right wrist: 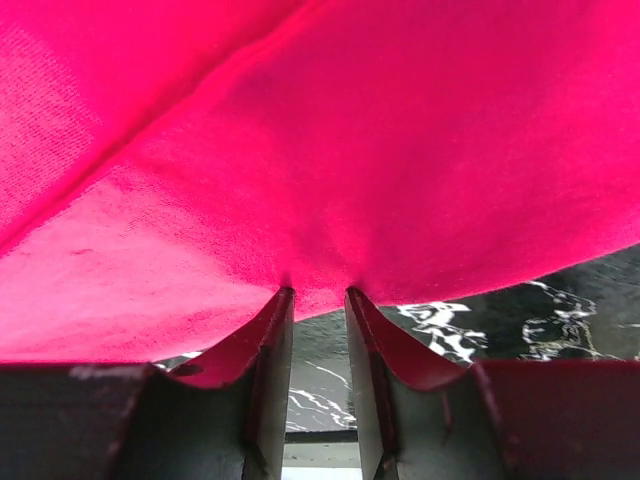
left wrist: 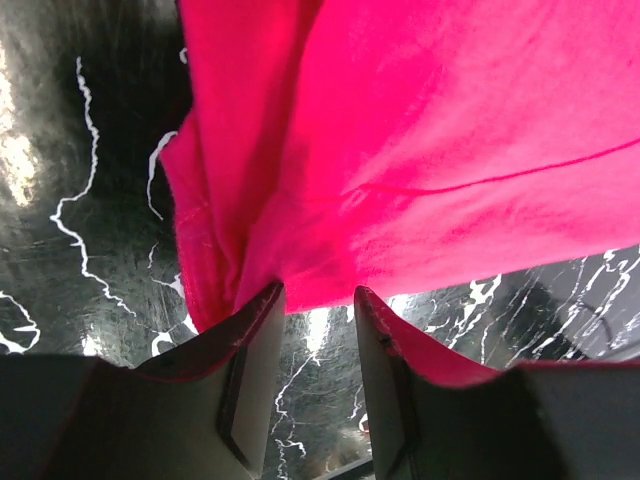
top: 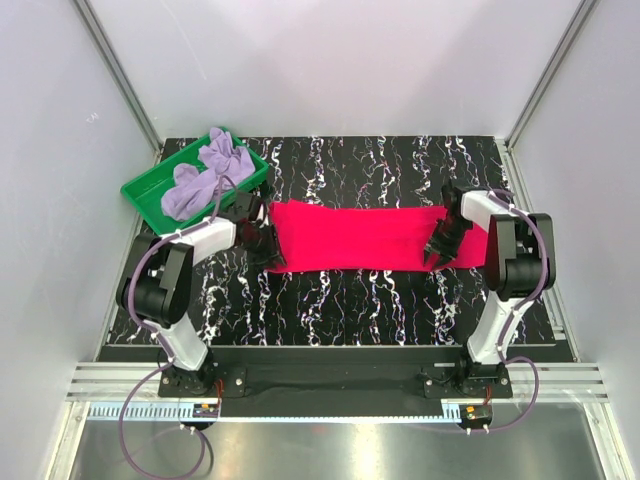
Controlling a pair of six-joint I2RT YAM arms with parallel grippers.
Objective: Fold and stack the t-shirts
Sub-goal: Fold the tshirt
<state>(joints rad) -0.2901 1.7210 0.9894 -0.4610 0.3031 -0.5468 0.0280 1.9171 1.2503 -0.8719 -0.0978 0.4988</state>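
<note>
Crimson t-shirt stretched across surface | left end effector part open at its 9 o'clock end | right end effector part open at front edge near 3 o'clock end | lavender t-shirt in tray

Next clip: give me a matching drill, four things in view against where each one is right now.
Things:
1. crimson shirt
2. lavender shirt
3. green tray
4. right tool

Places:
A. crumpled inside the tray
B. at the far left corner of the table
C. part open at the crimson shirt's front edge, toward its right end
D. stretched in a band across the middle of the table

Pairs: 1-D, 2-A, 3-B, 4-C
</note>
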